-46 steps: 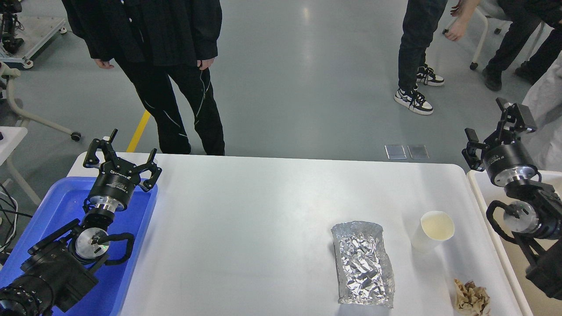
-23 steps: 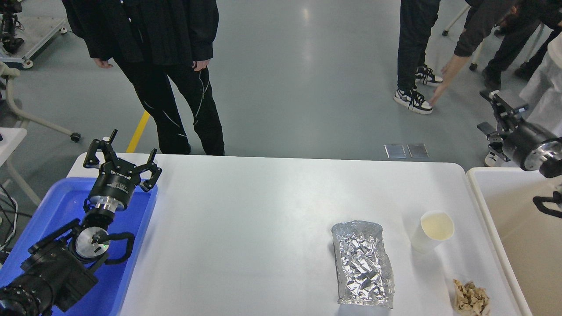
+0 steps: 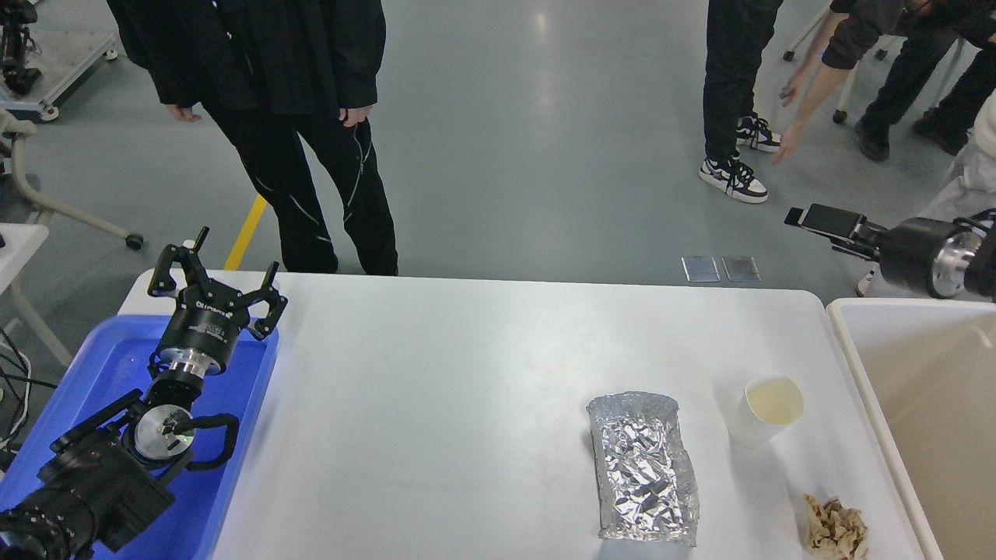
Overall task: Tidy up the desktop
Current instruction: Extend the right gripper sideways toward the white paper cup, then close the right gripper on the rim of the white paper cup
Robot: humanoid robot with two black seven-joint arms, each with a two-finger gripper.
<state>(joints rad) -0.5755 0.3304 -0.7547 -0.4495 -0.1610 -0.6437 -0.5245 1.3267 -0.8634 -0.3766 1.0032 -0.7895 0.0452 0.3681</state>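
The white desktop (image 3: 467, 373) holds a crumpled foil tray (image 3: 642, 467), a white paper cup (image 3: 766, 408) and a wad of brown paper (image 3: 836, 529), all at its front right. My left gripper (image 3: 218, 268) is open and empty above the far end of the blue tray (image 3: 101, 365), at the table's left edge. My right gripper (image 3: 813, 222) reaches in from the right, pointing left, level with the table's far right corner and well away from the cup. It is seen side-on, so its fingers cannot be told apart.
A white bin with a beige lining (image 3: 934, 404) stands against the table's right edge. A person in black (image 3: 288, 117) stands at the far left edge of the table. Other people (image 3: 739, 93) stand on the floor beyond the far right.
My right arm has turned at about the same height, and its gripper now points left instead of upward. The left arm and the objects on the table have not moved.
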